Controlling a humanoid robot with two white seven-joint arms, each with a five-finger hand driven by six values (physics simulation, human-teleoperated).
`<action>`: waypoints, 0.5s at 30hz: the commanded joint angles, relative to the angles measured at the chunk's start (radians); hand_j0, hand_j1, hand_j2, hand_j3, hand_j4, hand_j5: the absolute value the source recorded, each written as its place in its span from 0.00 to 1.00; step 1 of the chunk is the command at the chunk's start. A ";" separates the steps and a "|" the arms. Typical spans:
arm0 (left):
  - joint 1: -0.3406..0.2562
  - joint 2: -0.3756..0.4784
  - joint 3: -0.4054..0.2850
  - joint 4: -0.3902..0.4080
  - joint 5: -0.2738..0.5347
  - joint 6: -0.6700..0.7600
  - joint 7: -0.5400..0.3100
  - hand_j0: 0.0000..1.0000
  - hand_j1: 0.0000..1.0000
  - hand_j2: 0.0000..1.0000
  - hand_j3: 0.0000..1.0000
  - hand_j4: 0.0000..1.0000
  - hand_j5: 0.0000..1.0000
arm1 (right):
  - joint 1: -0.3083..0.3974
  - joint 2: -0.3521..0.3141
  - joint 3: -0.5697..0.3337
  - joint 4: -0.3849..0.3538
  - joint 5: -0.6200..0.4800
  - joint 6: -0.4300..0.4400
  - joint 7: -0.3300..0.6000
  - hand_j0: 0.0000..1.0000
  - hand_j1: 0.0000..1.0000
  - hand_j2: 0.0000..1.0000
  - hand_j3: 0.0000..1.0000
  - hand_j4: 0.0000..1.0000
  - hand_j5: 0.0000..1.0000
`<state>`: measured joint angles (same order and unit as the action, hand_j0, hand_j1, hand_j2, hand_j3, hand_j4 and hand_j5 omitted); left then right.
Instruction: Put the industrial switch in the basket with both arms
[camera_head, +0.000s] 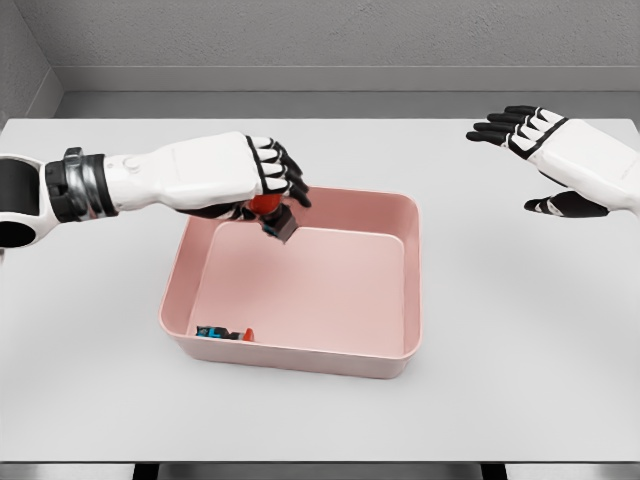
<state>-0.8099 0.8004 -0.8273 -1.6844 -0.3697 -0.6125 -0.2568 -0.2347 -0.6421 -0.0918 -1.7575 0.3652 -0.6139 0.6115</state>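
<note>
Reaching in from the left, left hand (262, 182) curled over the industrial switch (273, 213), fingers (283, 170) wrapped down around its red top and dark grey body. Held off the floor of the pink basket (412, 290), above the far-left corner just inside the back rim, tilted somewhat toward the basket's middle. Resting on the white counter (520, 360), basket roughly centred, rectangular with rounded corners. Lying inside against the near-left wall, a small dark object (222, 332) with blue and red bits, too small to identify. Hovering at the upper right, well apart from the basket, right hand (545, 160) spread wide and holding nothing, black fingertips pointing left, thumb lower down. White forearm with dark wrist band behind the left hand.
</note>
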 joint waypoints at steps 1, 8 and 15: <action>0.000 0.000 0.004 -0.008 0.008 0.002 0.002 1.00 1.00 1.00 1.00 1.00 1.00 | 0.000 -0.001 0.000 0.000 -0.006 0.003 -0.001 1.00 1.00 1.00 1.00 1.00 1.00; -0.009 -0.009 0.005 -0.047 0.009 0.002 0.008 1.00 1.00 1.00 1.00 1.00 1.00 | -0.002 -0.001 0.000 0.000 -0.006 0.003 -0.001 1.00 1.00 1.00 1.00 1.00 1.00; -0.005 0.088 0.042 -0.031 0.115 0.002 0.007 1.00 1.00 1.00 1.00 1.00 1.00 | -0.005 -0.001 0.000 -0.002 -0.006 0.003 -0.001 1.00 1.00 1.00 1.00 1.00 1.00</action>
<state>-0.8115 0.8418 -0.7990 -1.7301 -0.3080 -0.6121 -0.2495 -0.2393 -0.6423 -0.0919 -1.7591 0.3651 -0.6139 0.6115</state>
